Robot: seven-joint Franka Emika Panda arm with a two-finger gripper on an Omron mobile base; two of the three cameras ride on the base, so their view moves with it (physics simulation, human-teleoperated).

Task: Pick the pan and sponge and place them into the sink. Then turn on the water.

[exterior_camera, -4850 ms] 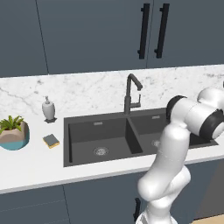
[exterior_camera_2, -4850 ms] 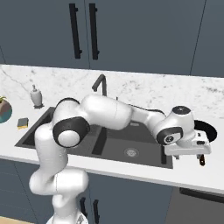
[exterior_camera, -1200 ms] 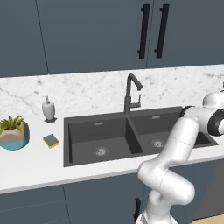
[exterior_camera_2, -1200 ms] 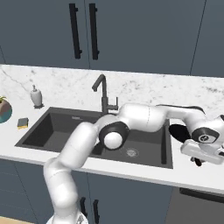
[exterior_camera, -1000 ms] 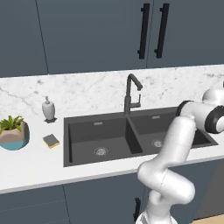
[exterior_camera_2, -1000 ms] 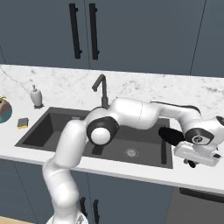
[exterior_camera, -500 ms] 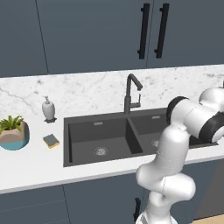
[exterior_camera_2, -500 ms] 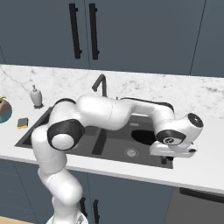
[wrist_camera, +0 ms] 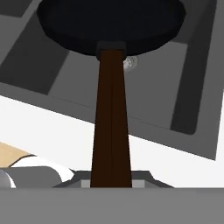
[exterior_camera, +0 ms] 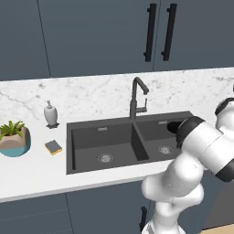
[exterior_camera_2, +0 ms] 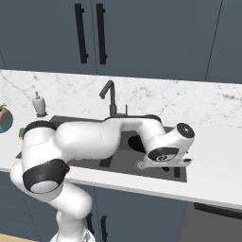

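The sponge (exterior_camera: 53, 146) lies on the counter (exterior_camera: 27, 173) left of the sink (exterior_camera: 82, 137), between plant (exterior_camera: 13, 138) and basin. The pan (wrist_camera: 109, 24) hangs over the right basin, its brown handle (wrist_camera: 111, 127) clamped in the gripper (exterior_camera_2: 166, 163) at the sink's front edge.

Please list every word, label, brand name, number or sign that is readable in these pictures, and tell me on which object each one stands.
There are none: no readable text in any view.
The soap bottle, sponge, pan, faucet and cabinet doors all have plain, unmarked surfaces.
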